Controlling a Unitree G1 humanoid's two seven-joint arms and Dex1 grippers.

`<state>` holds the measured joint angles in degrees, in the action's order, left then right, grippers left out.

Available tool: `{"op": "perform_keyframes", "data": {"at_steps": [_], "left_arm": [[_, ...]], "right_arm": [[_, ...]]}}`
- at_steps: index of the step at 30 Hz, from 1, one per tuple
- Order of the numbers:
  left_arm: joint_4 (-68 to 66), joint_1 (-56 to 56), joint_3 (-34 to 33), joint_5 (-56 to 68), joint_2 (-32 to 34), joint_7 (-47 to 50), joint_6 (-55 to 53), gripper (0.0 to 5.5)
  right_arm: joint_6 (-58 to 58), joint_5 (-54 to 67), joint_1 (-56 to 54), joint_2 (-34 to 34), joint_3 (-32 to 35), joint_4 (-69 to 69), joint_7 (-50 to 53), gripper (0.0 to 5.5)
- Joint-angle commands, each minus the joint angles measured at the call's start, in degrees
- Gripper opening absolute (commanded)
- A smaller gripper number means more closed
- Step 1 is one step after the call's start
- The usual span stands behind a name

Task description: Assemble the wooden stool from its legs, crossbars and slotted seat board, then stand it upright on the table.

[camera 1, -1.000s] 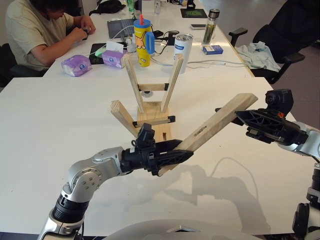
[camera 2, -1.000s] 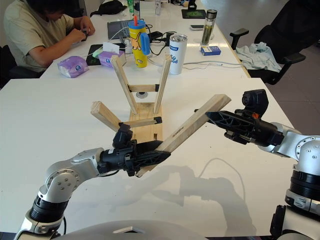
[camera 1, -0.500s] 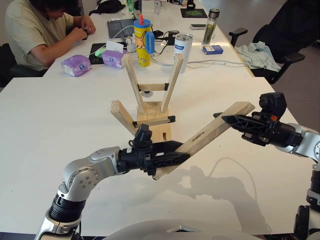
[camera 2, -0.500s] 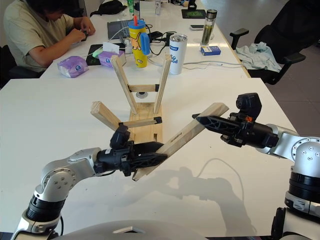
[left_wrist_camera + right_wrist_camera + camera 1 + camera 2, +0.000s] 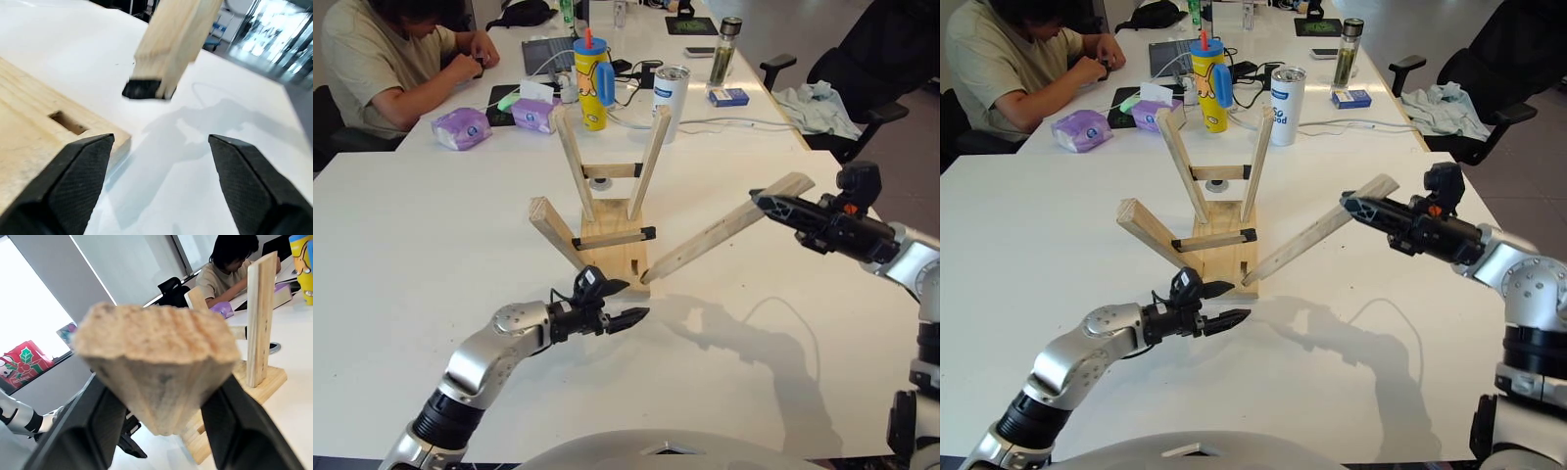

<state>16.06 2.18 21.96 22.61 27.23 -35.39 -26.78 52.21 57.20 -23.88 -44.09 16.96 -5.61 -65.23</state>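
Left gripper (image 5: 625, 302), head view: fingers apart, empty, low over table (image 5: 411, 225) just in front of seat board (image 5: 612, 250). Right gripper (image 5: 771, 202) clamped on upper end of leg (image 5: 720, 233), slanting down to the board's near corner; contact there unclear. Left wrist view: fingers (image 5: 80, 171) spread wide, black-capped leg end beside board edge, near slot (image 5: 68, 122). Right wrist view: fingers (image 5: 100, 431) tight on leg end.

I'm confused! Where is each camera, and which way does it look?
Left eye: on the head, looking down at the stool; both arms show.
Right eye: beside it, same scene.
Left wrist: faces the seat board's corner; its open fingers show.
Right wrist: looks along the held leg; fingers show.
Both wrists see that leg.
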Motion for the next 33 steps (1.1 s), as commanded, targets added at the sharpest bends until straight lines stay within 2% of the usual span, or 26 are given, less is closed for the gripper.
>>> {"op": "perform_keyframes", "data": {"at_steps": [1,5,9,15,22,28,33], "left_arm": [[-4.0,1.1,2.7,-7.4,-0.7,0.5,4.1,3.58],[-6.1,1.5,6.2,-12.3,1.9,-2.8,2.7,3.58],[-8.4,1.8,6.8,-14.7,3.1,-4.3,1.5,3.58],[-11.7,2.0,7.6,-17.5,5.0,-6.6,0.4,3.58],[-12.2,1.5,8.4,-17.5,3.8,-6.9,0.1,3.58],[-12.8,1.7,8.6,-17.9,2.7,-6.2,0.2,3.58],[-13.1,1.7,8.4,-17.9,2.1,-5.7,0.3,3.58]], "right_arm": [[-6.6,-7.3,-7.8,1.2,-6.6,-6.2,-6.3,2.09],[-14.4,-15.2,-13.2,3.6,-12.9,-13.2,-12.0,2.09],[-20.9,-21.4,-16.1,5.9,-16.4,-19.4,-15.5,2.09],[-28.7,-29.1,-18.4,6.2,-19.9,-23.6,-19.3,2.07],[-34.3,-35.3,-27.6,6.9,-24.9,-28.3,-25.4,2.07],[-36.5,-36.1,-31.0,5.5,-32.4,-26.3,-27.2,2.07],[-37.5,-37.2,-25.7,5.8,-34.1,-18.4,-26.8,2.07]]}}
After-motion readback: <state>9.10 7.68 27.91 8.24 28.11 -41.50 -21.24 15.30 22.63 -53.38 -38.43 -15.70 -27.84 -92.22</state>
